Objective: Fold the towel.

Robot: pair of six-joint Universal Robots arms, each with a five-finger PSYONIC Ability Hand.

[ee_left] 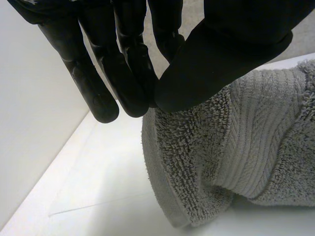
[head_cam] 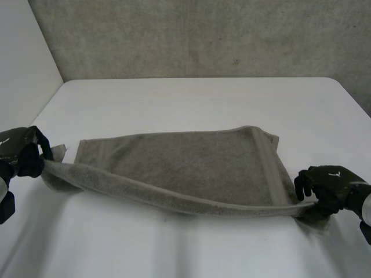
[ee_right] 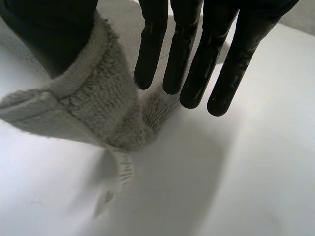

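A grey towel (head_cam: 191, 168) lies across the white table (head_cam: 203, 98), its near long edge lifted into a sagging band between both hands. My left hand (head_cam: 26, 153) holds the left near corner above the table. In the left wrist view the thumb and fingers (ee_left: 221, 49) pinch the towel's edge (ee_left: 246, 147) between them. My right hand (head_cam: 327, 182) is at the right near corner, low by the table. In the right wrist view its fingers (ee_right: 197, 64) are straight and stand off the cloth, while the towel (ee_right: 98, 108) hangs over the thumb, a small label (ee_right: 123, 172) dangling below.
A grey concrete wall (head_cam: 203, 35) runs behind the table, and a white panel (head_cam: 23, 52) stands along its left side. Bare tabletop lies beyond the towel and in front of it.
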